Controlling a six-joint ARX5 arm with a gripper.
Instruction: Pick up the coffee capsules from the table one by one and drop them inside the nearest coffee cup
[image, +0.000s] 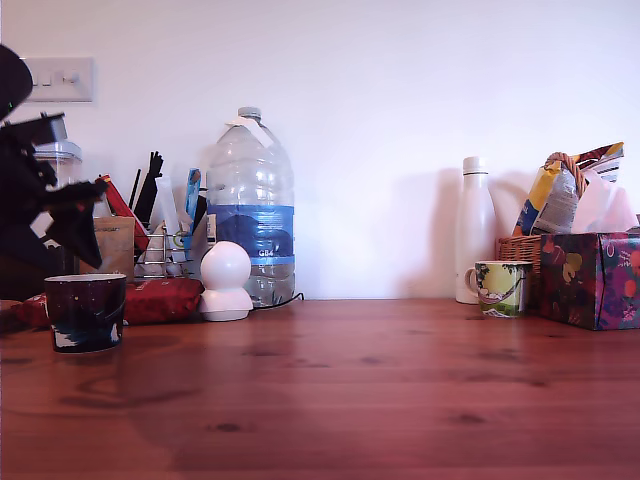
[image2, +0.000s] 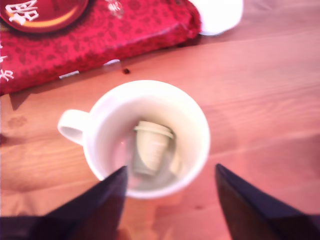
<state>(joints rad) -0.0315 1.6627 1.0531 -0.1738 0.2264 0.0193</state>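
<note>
Wrist view: claw (image2: 170, 200) at lower frame, fingers spread apart and empty, above the coffee cup (image2: 150, 137). One pale capsule (image2: 151, 147) lies tilted inside it. Cup stands on the worktop (image2: 260, 90); red packet (image2: 90, 40) beyond, upper left.

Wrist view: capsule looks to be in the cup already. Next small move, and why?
Probably lift the gripper straight up and clear of the cup. The wrist view shows the capsule lying tilted inside on the cup's bottom, the jaws spread apart and holding nothing. No other capsule shows on the table in either view.
</note>
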